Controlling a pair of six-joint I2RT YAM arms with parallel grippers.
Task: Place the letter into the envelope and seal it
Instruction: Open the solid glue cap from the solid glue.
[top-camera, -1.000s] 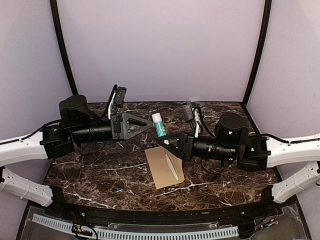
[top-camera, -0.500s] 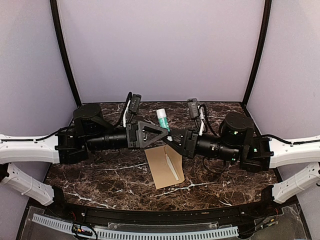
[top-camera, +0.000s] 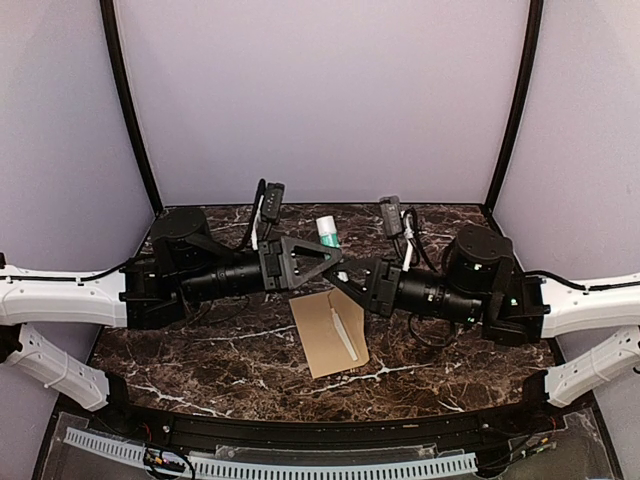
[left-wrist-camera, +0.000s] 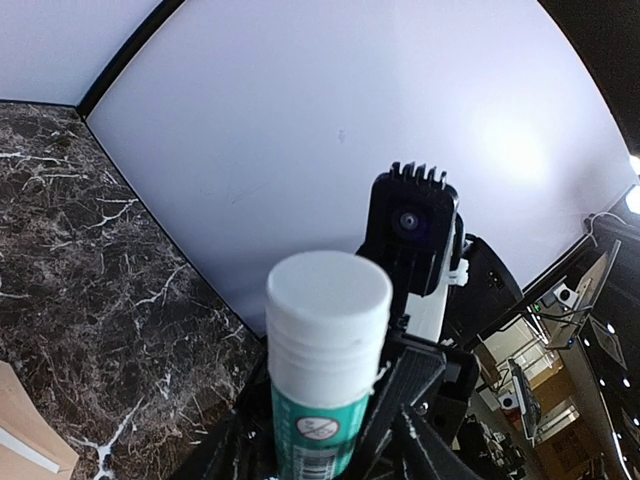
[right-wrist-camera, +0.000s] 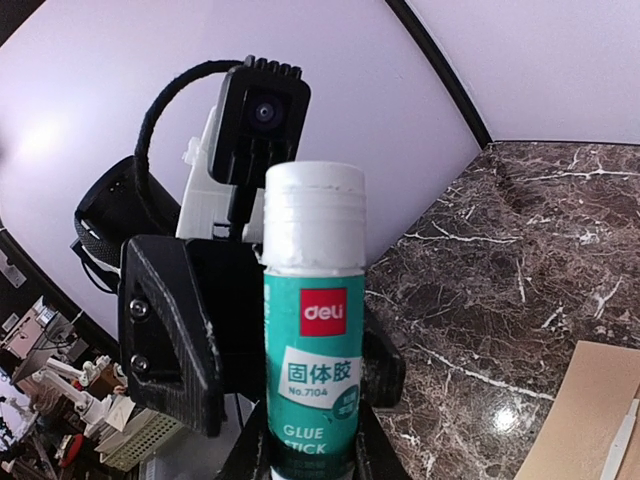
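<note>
Top external view shows the envelope (top-camera: 322, 345) lying flat on the dark marble worktop (top-camera: 200, 340), with a thin white strip (top-camera: 343, 333) resting along its face. Above the envelope's far edge the two arms meet tip to tip. A glue stick (top-camera: 327, 232) stands between them, white cap up and leaning slightly away from the envelope.

The right pincer (top-camera: 338, 278) reaches in from beyond the envelope's far right corner. In the right wrist view the teal tube rises straight out of its own fingers, which are clamped on the tube's lower end.

The left pincer (top-camera: 333, 258) comes in from the envelope's far left side. Its black fingers (right-wrist-camera: 170, 320) sit on either side of the stick's label, just beside it. They stand off the tube and do not press on it.

In the left wrist view the white cap fills the middle, and a corner of the envelope shows at the lower left.
</note>
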